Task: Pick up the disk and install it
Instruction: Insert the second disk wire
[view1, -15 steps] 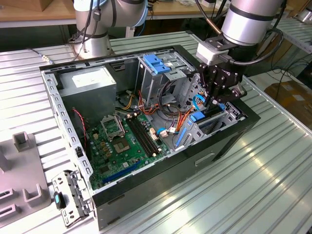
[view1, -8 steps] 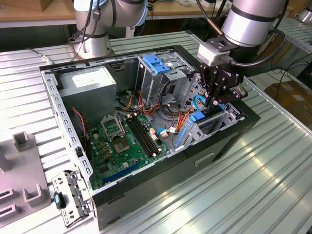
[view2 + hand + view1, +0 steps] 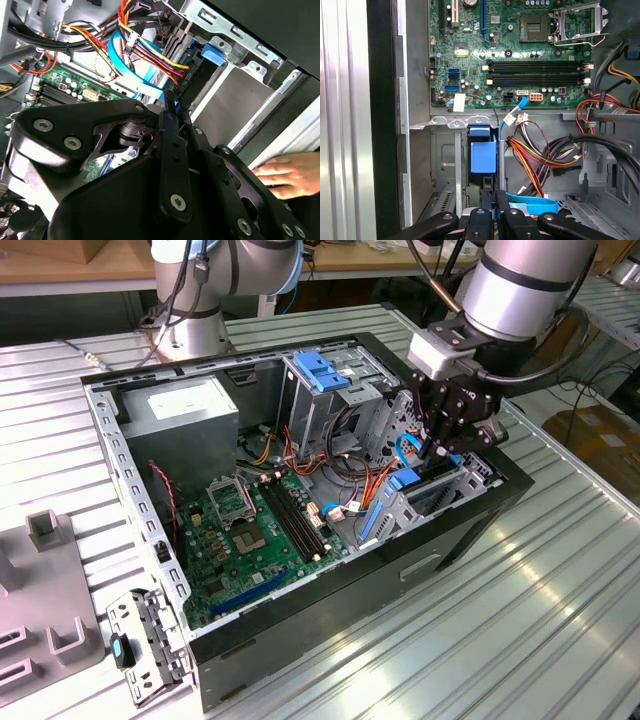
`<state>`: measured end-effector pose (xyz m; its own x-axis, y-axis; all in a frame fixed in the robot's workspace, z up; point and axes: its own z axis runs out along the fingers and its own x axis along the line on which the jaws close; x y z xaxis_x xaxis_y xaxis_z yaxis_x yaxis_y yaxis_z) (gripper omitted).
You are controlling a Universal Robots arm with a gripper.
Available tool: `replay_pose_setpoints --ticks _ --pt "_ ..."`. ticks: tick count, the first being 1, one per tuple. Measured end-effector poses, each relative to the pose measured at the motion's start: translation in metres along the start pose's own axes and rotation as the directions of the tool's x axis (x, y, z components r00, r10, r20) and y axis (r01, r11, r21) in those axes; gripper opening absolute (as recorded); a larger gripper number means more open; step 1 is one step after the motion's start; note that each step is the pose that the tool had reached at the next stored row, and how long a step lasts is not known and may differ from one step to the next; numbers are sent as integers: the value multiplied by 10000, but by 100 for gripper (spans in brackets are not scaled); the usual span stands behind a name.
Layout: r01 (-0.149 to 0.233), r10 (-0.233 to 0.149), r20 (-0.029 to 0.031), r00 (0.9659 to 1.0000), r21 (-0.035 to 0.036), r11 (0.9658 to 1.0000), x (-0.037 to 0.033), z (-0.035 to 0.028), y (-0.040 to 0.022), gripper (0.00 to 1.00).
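Open computer case [image 3: 250, 640] on a metal table. Gripper [image 3: 445, 452] reaches into a bay w/ jaws closed on the blue cable by the disk [image 3: 483, 155], probably standing on edge; blue frame visible, seated in slot.

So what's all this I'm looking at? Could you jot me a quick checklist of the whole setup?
Surface: ribbed metal table, open computer case on it.
Job's things: disk with blue frame, standing in its bay.
Clutter: loose metal bracket, grey holder.
Grippers: gripper down at the disk bay.
Cables: coloured wire bundle, blue flat cable.
Surroundings: a person's hand by the case.
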<state>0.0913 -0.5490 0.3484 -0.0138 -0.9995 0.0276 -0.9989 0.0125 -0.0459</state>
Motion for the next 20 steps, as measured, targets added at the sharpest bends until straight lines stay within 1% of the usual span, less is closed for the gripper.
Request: replay_pose_setpoints --ticks 1,2,4,5,7,9,10,11,12,17,19,20 --pt "-5 5 102 9999 -1 10000 12 0 0 16" --pt "-8 8 177 9998 -2 10000 20 0 0 16" --pt "-13 13 279 9996 -3 10000 36 0 0 16" --pt "-14 14 299 9996 -4 10000 47 1 0 16" --pt "-13 13 300 9995 -5 10000 51 2 -1 16" --pt "-14 14 301 9995 -4 10000 51 37 -3 16" --pt "-14 14 300 9995 -5 10000 52 37 -3 16" --pt "-14 14 311 9995 -4 10000 54 56 -2 16" --pt "-14 14 309 9995 -5 10000 55 74 -1 16" --pt "-14 14 318 9995 -5 10000 55 77 -1 16" --pt "-14 14 321 9995 -3 10000 56 46 -3 17" --pt "-14 14 317 9995 -3 10000 57 -7 -5 24"
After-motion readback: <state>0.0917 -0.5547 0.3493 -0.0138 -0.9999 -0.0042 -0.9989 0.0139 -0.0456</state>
